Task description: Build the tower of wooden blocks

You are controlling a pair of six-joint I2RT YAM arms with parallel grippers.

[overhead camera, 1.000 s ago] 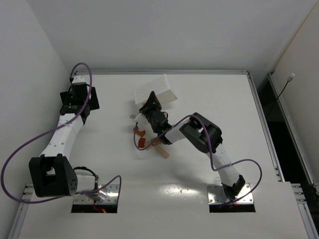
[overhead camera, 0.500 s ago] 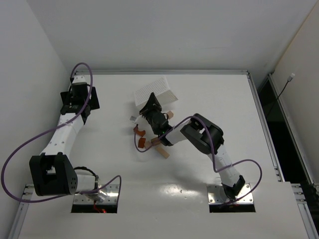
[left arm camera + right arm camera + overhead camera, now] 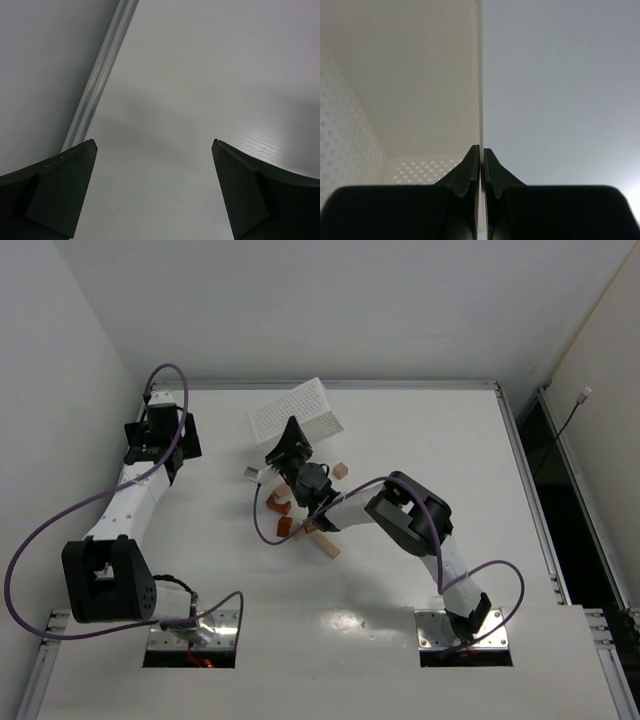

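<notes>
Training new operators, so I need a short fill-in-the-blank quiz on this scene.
1. The left tool is wide ____, holding nothing.
2. The right tool is shut on the wall of the white ____.
3. The visible wood blocks lie scattered on the ____.
Missing words: open; box; table.

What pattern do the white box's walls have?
Rows of small round holes cover the box; the right wrist view shows them best.
</notes>
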